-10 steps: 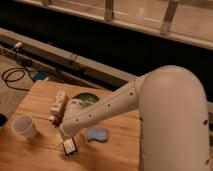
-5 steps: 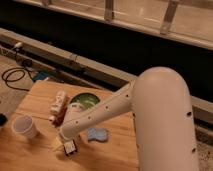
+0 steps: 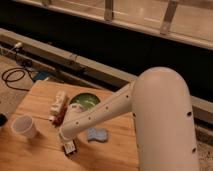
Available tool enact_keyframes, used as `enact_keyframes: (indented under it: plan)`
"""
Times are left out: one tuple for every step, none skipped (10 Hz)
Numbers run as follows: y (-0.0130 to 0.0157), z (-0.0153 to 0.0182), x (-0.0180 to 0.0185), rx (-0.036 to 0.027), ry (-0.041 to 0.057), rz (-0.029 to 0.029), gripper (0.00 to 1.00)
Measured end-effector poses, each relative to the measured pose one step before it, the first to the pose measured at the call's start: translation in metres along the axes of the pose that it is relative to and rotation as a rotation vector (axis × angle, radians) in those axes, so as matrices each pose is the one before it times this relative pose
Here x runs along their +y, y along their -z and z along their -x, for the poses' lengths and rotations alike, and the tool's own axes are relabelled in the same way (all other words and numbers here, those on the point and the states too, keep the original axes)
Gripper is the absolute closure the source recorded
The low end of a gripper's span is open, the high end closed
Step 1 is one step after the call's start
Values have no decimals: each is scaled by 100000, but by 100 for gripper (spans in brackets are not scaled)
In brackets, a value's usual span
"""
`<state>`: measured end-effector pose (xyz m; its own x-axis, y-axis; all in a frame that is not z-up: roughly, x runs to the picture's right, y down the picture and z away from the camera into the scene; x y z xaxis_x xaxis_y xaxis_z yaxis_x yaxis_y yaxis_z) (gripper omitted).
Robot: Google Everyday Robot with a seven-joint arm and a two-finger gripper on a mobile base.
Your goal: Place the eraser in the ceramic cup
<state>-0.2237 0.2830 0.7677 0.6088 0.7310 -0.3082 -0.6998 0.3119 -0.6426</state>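
In the camera view, the white arm [image 3: 107, 107] reaches down and left from the near right to the wooden table [image 3: 40, 155]. Its gripper [image 3: 65, 143] is low at the table's near edge, right on the eraser [image 3: 71, 148]; how wide it stands cannot be told. The ceramic cup [image 3: 24, 126] stands upright well to the left. A blue sponge [image 3: 97, 135] lies just right of the gripper, with a green bowl [image 3: 85, 101] and a white-and-red item [image 3: 59, 105] farther back.
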Motion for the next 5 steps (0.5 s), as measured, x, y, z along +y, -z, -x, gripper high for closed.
enact_keyframes:
  plan:
    - [34, -31, -49, 74, -119, -81, 87]
    - [-27, -51, -1, 70, 64, -21, 95]
    - [-80, 81, 285, -1262, -460, 456, 100]
    - [140, 17, 378, -2489, -942, 2645, 100]
    - [527, 178, 25, -3791, -35, 4468, 100]
